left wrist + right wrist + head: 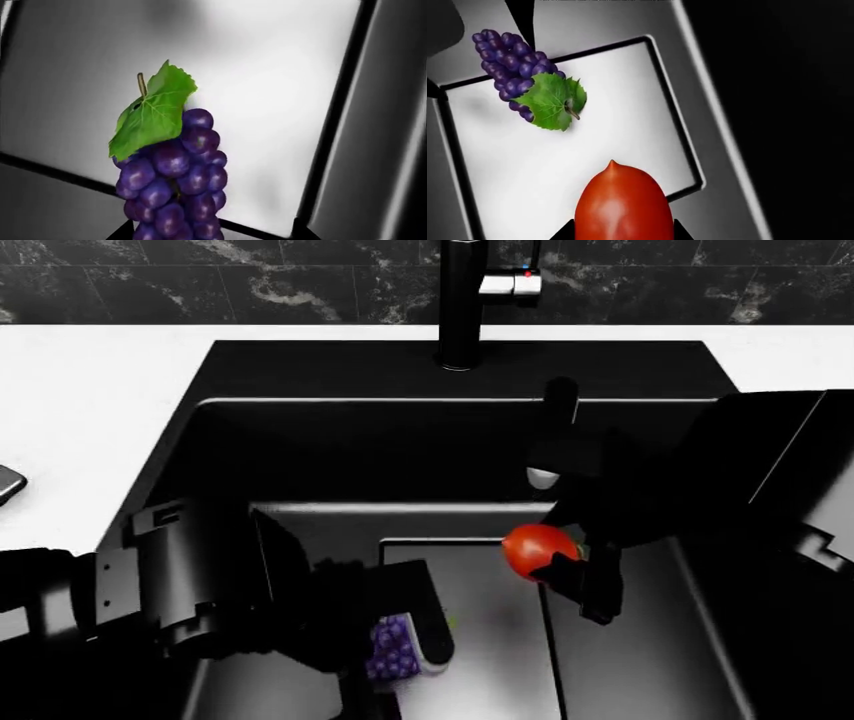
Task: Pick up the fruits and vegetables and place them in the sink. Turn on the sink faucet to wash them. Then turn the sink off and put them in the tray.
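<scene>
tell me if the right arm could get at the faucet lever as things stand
Probably not straight away: the right gripper is low in the sink with the tomato in its fingers. The lever itself stands unobstructed.

From the head we look down into the sink (214, 440). Both wrist cameras sit close above its drain panel (280, 100), sharing the grapes (510, 60).

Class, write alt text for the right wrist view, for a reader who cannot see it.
A round red tomato sits between the right gripper's dark fingertips, above the pale rectangular drain panel in the matte black sink. A bunch of purple grapes with a green leaf lies across the panel's edge.
</scene>
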